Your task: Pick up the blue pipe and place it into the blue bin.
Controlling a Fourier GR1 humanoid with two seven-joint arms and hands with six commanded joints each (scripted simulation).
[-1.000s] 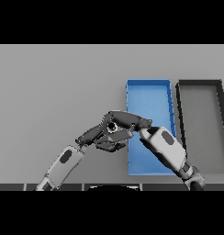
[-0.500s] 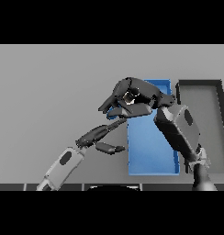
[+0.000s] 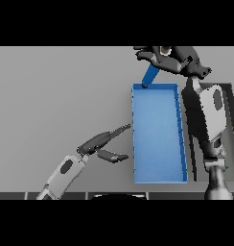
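My right hand (image 3: 168, 58) is raised near the top of the head view, its fingers curled round the upper end of the blue pipe (image 3: 149, 76). The pipe hangs tilted, its lower tip just over the far left corner of the blue bin (image 3: 179, 126). The bin is a long open tray lying lengthwise away from me, right of centre. My left hand (image 3: 100, 143) rests low near the bin's left wall, fingers straight and thumb spread, holding nothing.
A dark grey bin (image 3: 232, 103) stands right of the blue one, mostly hidden behind my right forearm (image 3: 209, 115). Grey table (image 3: 56, 96) stretches out to the left and far side.
My right hand has risen and travelled away from me, carrying the pipe from beside my left hand to above the bin's far edge. The left hand has drawn back a little and opened out.
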